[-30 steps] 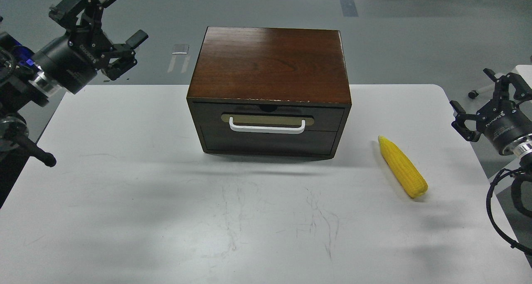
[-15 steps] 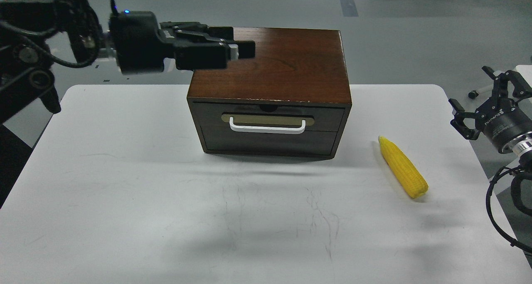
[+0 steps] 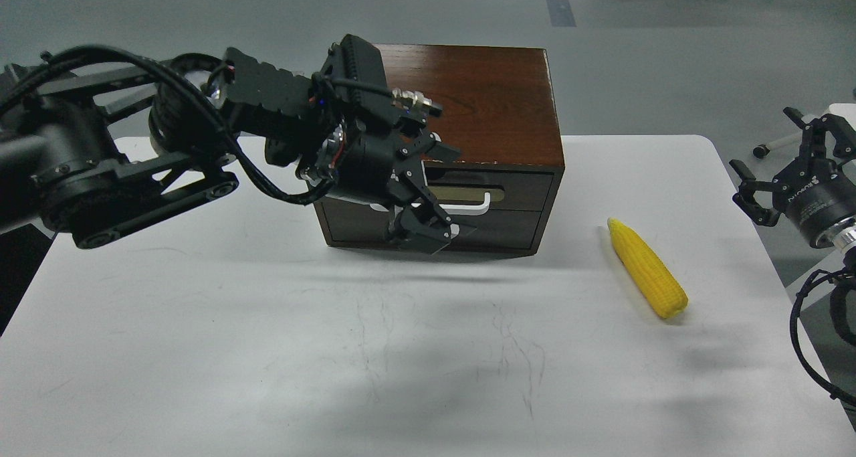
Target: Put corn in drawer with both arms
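Observation:
The yellow corn (image 3: 647,268) lies on the white table (image 3: 200,323), right of the box, pointed end away from me. The drawer (image 3: 515,206) is closed in the reddish-brown box (image 3: 495,96). Its white handle (image 3: 471,209) is partly hidden by my left gripper (image 3: 437,195). That gripper is open in front of the drawer's left half, one finger above the handle and one below, and I cannot tell if they touch it. My right gripper (image 3: 777,157) is open and empty at the table's right edge, to the right of and beyond the corn.
My left arm (image 3: 134,169) stretches across the table's back left and hides the box's left side. Cables (image 3: 812,336) hang off the right arm beside the table's right edge. Grey floor lies beyond the table.
My left gripper has swung from above the box's top left corner down to the drawer front at the handle. The right gripper has not moved. The corn and the box have not moved.

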